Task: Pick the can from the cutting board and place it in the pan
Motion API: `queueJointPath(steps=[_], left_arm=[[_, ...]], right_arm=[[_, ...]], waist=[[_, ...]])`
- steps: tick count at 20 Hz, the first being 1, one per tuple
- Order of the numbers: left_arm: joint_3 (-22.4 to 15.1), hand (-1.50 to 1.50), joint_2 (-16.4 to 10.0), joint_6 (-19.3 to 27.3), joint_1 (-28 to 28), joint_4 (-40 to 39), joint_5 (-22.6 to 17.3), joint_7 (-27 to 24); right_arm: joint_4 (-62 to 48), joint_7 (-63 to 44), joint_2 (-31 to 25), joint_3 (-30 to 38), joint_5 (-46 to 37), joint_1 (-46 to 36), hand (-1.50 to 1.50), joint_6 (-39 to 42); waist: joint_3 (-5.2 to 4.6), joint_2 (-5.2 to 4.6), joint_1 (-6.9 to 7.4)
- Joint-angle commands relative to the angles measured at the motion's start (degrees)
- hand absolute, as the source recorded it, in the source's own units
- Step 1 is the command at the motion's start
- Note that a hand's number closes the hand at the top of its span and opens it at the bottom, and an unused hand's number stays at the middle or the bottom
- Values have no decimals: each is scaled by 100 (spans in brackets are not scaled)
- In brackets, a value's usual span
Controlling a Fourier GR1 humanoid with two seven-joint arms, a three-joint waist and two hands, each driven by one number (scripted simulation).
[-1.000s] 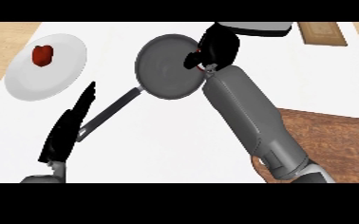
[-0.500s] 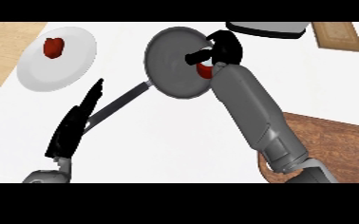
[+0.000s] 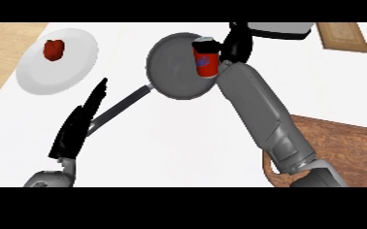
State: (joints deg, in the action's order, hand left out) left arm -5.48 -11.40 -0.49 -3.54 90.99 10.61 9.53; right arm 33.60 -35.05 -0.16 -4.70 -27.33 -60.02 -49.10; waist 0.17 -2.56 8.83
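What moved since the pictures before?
The red can now shows in full beside the right hand, over the right side of the pan; earlier the hand hid most of it. I cannot tell whether it has let go. The open left hand, pan and plate stayed put.

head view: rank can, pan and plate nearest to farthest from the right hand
1. can: right beside the right hand, on its left.
2. pan: under the can, spreading left of the hand.
3. plate: far left of the counter.
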Motion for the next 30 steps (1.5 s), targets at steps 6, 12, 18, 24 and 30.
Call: queueJointPath(steps=[6,12,18,24,30], left_arm=[[65,0,73,164,282,-65,61,-175],[400,0,-151,24,458,-23,-133,-43],[457,0,-57,152,655,126,-64,125],[578,0,-120,97,995,277,-69,-81],[656,0,-118,77,838,231,-11,2]], right_arm=[[-357,420,15,462,453,-100,-150,-2123],[545,1432,14,0,1064,1056,-150,-2624],[2051,1449,15,-665,575,2651,-150,-2312],[3979,752,-374,-994,-180,4238,-150,-1813],[5902,774,-1017,-1216,-163,5963,-150,-1162]], waist=[[-12,112,-318],[-8,213,-633],[-19,320,-993],[-26,319,-1013],[-19,281,-967]])
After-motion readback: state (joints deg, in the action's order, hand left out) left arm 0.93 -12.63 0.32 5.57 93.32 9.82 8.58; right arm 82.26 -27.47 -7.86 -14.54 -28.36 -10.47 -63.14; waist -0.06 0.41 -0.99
